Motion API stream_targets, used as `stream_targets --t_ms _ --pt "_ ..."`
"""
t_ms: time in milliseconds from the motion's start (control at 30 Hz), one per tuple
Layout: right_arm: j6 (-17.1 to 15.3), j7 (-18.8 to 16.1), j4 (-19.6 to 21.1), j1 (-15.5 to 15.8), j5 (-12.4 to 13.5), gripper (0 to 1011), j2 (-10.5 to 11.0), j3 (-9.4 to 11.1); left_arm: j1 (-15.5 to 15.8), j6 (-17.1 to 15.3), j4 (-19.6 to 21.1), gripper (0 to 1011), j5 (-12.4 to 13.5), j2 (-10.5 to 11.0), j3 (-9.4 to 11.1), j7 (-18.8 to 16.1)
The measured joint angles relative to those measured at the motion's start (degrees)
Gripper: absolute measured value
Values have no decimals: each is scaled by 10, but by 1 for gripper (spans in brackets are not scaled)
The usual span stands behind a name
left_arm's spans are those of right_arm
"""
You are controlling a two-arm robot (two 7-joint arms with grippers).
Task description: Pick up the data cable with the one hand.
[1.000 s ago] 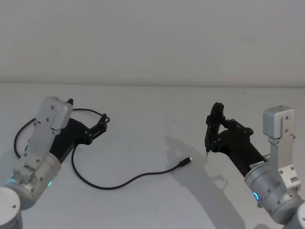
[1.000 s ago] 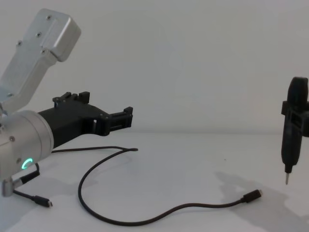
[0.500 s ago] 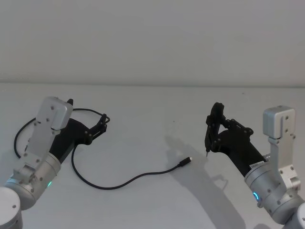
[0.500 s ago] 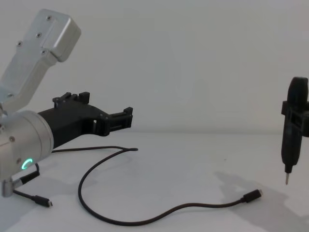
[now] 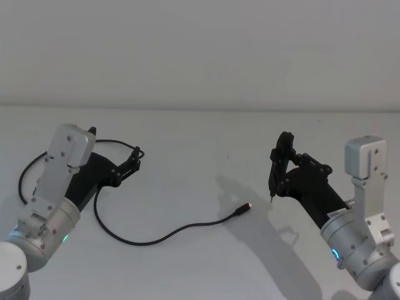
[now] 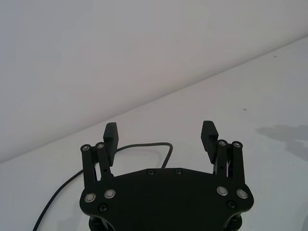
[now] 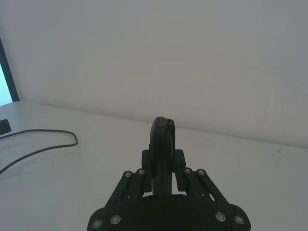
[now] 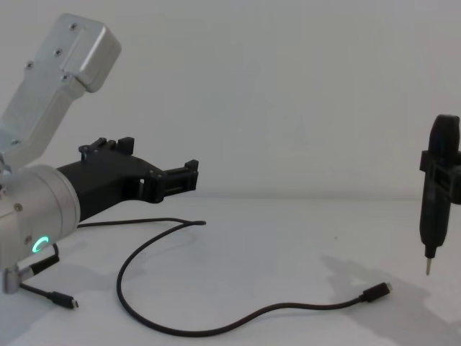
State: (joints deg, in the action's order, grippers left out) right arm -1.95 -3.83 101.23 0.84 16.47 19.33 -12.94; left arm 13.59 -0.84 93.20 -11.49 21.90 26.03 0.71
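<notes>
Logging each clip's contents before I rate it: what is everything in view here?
cable: one, black, lying in loose curves on the table, plug end towards the right
table: one, white, under everything
tool: one, slim, black with a metal pin tip, upright above the table near the cable's plug
arm wire: one, short, black, hanging from the left arm
left hand: one, black, open, above the cable's far bend at the left, not touching it
right hand: one, black, shut on the tool, at the right
</notes>
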Motion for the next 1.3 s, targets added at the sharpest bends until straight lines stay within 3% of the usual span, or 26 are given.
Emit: stream_targets --t_ms 267,633,1300 --pt "0 0 0 0 0 275 0 0 5 -10 5 1001 -6 8 1 24" --pt "0 0 0 0 0 275 0 0 21 -36 19 1001 -29 36 3 95" --pt "0 0 0 0 0 274 0 0 59 -85 30 1000 -89 117 19 294"
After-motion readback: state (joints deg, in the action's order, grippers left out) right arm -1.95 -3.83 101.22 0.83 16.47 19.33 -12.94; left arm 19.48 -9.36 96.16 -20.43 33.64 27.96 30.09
